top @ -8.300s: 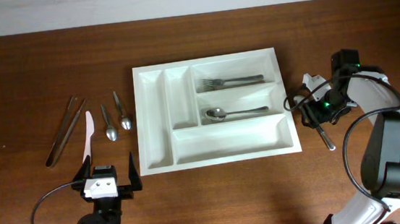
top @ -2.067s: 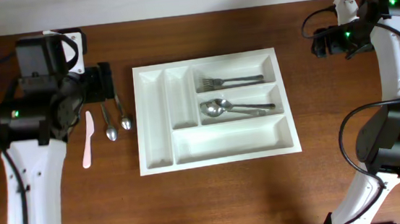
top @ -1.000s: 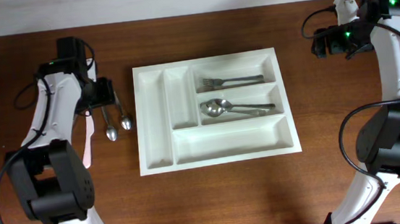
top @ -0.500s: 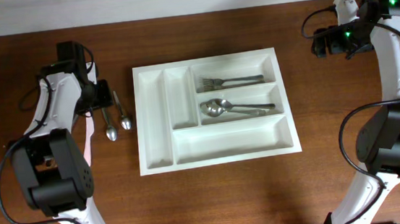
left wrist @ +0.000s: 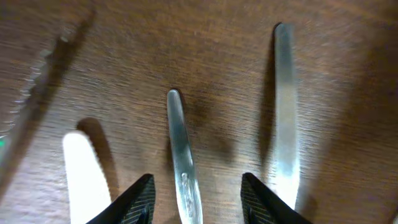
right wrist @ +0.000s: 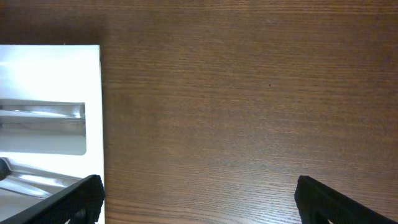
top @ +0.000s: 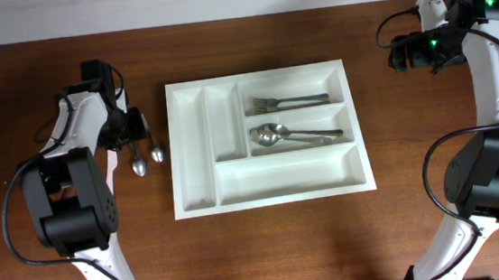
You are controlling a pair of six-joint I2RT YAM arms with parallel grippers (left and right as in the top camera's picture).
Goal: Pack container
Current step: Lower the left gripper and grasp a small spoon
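The white compartment tray (top: 195, 163) sits mid-table with a fork (top: 291, 100) in its upper right slot and spoons (top: 290, 136) in the slot below. Left of it two loose spoons (top: 137, 161) (top: 156, 150) lie on the wood. My left gripper (top: 131, 128) is low over their handles. In the left wrist view it (left wrist: 199, 200) is open, with one spoon handle (left wrist: 180, 149) between the fingertips (left wrist: 138, 202) and a gap on each side; the other handle (left wrist: 285, 112) lies outside to the right. My right gripper (right wrist: 199, 202) hangs wide open over bare wood beside the tray's edge (right wrist: 56, 68).
A white plastic knife (left wrist: 84, 174) lies just left of the left gripper's fingers, and a blurred metal piece (left wrist: 34, 112) lies farther left. The right arm (top: 457, 22) is raised at the table's far right corner.
The left gripper has come down over the left spoon's handle and its jaws have narrowed around it. The right arm has moved up and away.
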